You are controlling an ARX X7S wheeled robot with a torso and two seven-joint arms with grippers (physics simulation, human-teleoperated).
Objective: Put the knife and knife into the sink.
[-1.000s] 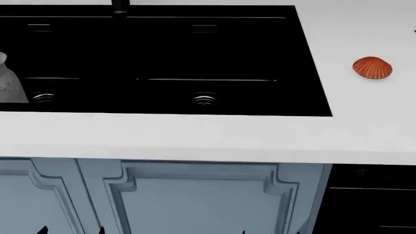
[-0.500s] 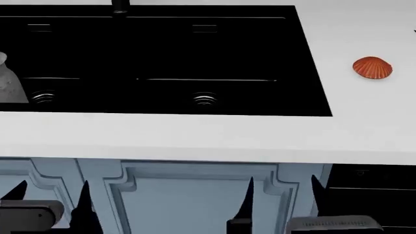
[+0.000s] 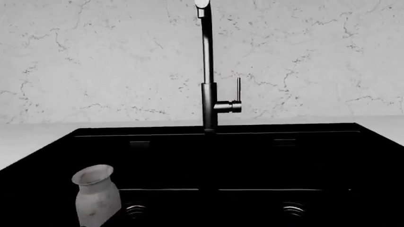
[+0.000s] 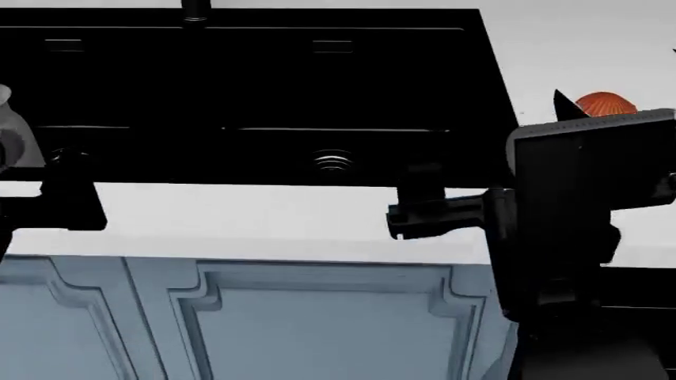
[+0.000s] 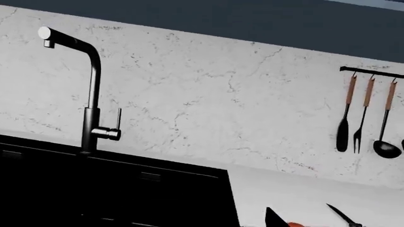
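The sink (image 4: 264, 79) is a wide black basin with two ringed drains (image 4: 332, 161) and a tall black faucet (image 3: 207, 85). One slim black knife (image 5: 344, 216) lies on the white counter right of the sink, seen only in the right wrist view. The other knife is out of view. My right gripper (image 4: 495, 138) hangs open over the sink's right rim, with one pointed fingertip (image 4: 565, 107) beside the orange shell. My left gripper (image 4: 11, 170) is at the sink's front left, open and empty. Only one of its fingers (image 4: 66, 162) shows.
An orange ribbed shell (image 4: 610, 101) lies on the counter (image 4: 264, 218), half hidden by my right arm (image 4: 586, 214). A pale speckled vase (image 3: 98, 196) stands in the sink's left basin. Utensils (image 5: 366, 118) hang on the marble wall. Blue cabinet doors (image 4: 317, 324) lie below the counter.
Both arms have risen from below the counter front to sink level. The right arm now covers part of the shell and the counter's right side.
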